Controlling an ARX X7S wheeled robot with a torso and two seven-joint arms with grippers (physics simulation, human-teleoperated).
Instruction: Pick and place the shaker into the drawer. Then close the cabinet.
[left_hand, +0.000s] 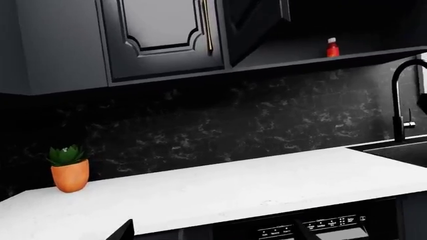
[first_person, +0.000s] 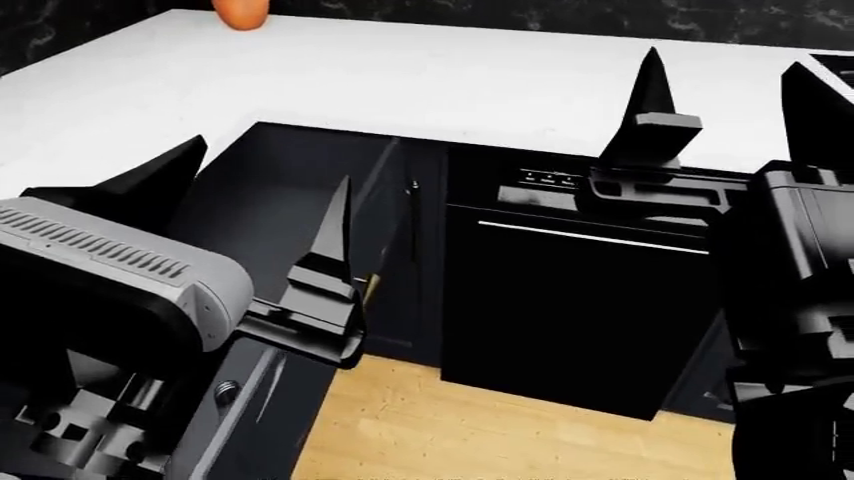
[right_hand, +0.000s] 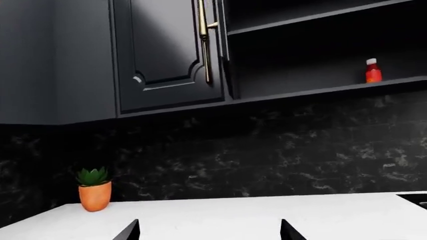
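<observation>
The shaker is on the open upper shelf. In the head view the drawer (first_person: 283, 215) stands pulled out below the white counter, its dark inside showing and a small round knob (first_person: 227, 392) on its front. The dark cabinet (first_person: 419, 270) runs beside it. My left gripper (first_person: 260, 175) hovers over the open drawer, open with nothing between its fingers. My right gripper (first_person: 730, 78) is open and empty too, raised in front of the counter's edge above the dishwasher. Both wrist views show only the fingertips (left_hand: 124, 231) (right_hand: 131, 230), spread wide.
A glossy black dishwasher (first_person: 574, 300) with a silver bar handle sits right of the drawer. An orange plant pot (left_hand: 70, 175) (right_hand: 95, 195) stands at the counter's back left. The red shaker (left_hand: 332, 48) is on the open upper shelf. A black tap (left_hand: 400, 100) and a sink lie to the right.
</observation>
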